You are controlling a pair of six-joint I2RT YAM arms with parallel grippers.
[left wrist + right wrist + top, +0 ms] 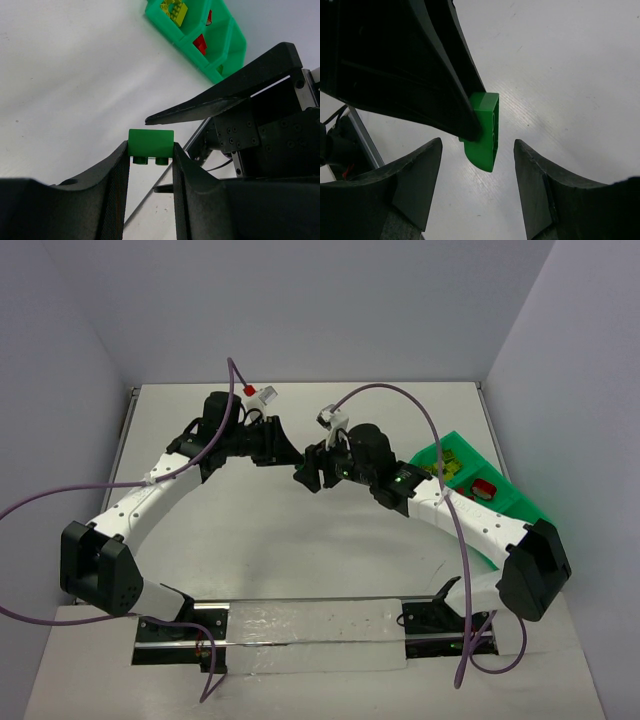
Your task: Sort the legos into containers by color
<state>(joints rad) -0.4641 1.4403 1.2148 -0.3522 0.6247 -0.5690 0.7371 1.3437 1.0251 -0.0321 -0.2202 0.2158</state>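
My left gripper (150, 146) is shut on a dark green lego brick (150, 144), held by its ends above the table, studs facing my wrist. In the right wrist view the same brick (485, 132) hangs from the left finger between my open right gripper's tips (477, 145), touching neither. In the top view the two grippers meet at mid table, left (288, 447) and right (308, 476). The bright green tray (500, 502) stands at the right edge, with yellow-green bricks (173, 9) and red bricks (200, 44) in separate compartments.
The right arm's finger and wrist block (260, 120) fill the right of the left wrist view. Purple cables loop over both arms. A metal rail (310, 615) runs along the near edge between the arm bases.
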